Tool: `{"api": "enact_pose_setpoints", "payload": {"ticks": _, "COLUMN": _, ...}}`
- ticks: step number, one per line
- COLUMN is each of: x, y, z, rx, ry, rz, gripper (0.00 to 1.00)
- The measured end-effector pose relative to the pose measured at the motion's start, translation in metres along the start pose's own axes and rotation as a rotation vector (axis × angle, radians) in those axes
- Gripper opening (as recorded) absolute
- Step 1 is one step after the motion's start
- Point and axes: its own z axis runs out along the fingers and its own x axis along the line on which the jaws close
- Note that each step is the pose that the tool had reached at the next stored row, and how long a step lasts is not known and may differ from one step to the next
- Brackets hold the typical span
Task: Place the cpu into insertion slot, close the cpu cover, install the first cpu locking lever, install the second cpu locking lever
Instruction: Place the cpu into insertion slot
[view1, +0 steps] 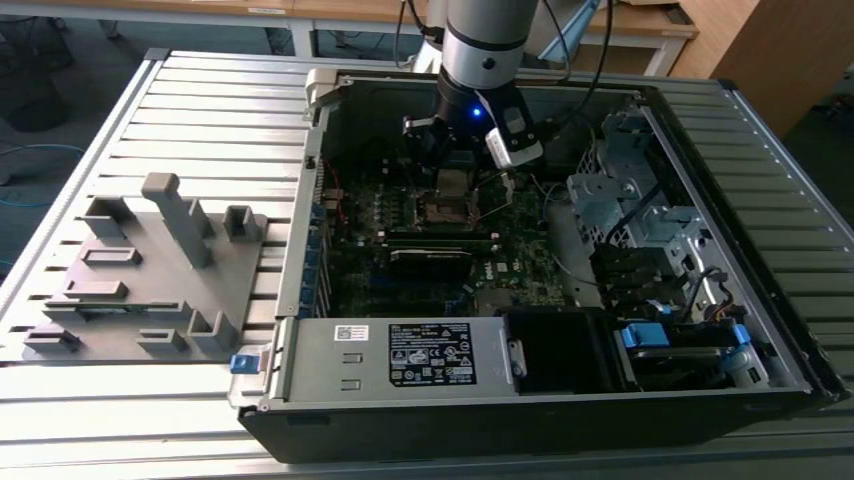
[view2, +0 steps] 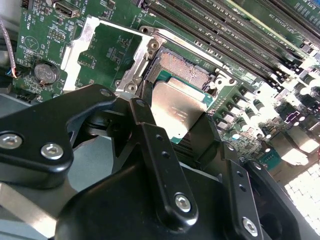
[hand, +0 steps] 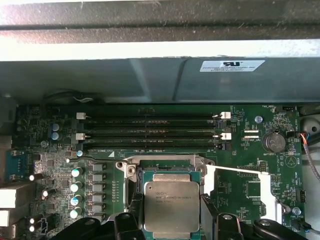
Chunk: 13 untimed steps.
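The hand (view2: 175, 122) is clamped on the cpu (view2: 177, 107), with a black finger on each of two opposite edges. The chip is a flat square with a dull silver-grey metal top and a thin green rim. Its face carries faint print in the first wrist view. It hangs just over the insertion slot (view2: 186, 66), whose golden pin field lies bare. The cpu cover (view2: 80, 42) is swung open beside the slot, inside the open computer case (view1: 534, 430) on the tabletop (view1: 200, 110).
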Motion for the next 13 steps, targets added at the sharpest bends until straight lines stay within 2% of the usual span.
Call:
{"api": "enact_pose_setpoints", "payload": {"ticks": 6, "x": 0.0000, "y": 0.0000, "z": 0.0008, "rx": -0.0005, "ry": -0.0013, "rz": 0.015, "gripper": 0.54}}
{"api": "enact_pose_setpoints", "payload": {"ticks": 13, "x": -0.0001, "y": -0.0003, "z": 0.0034, "rx": -0.0023, "ry": -0.0107, "rz": 0.138, "gripper": 0.54}}
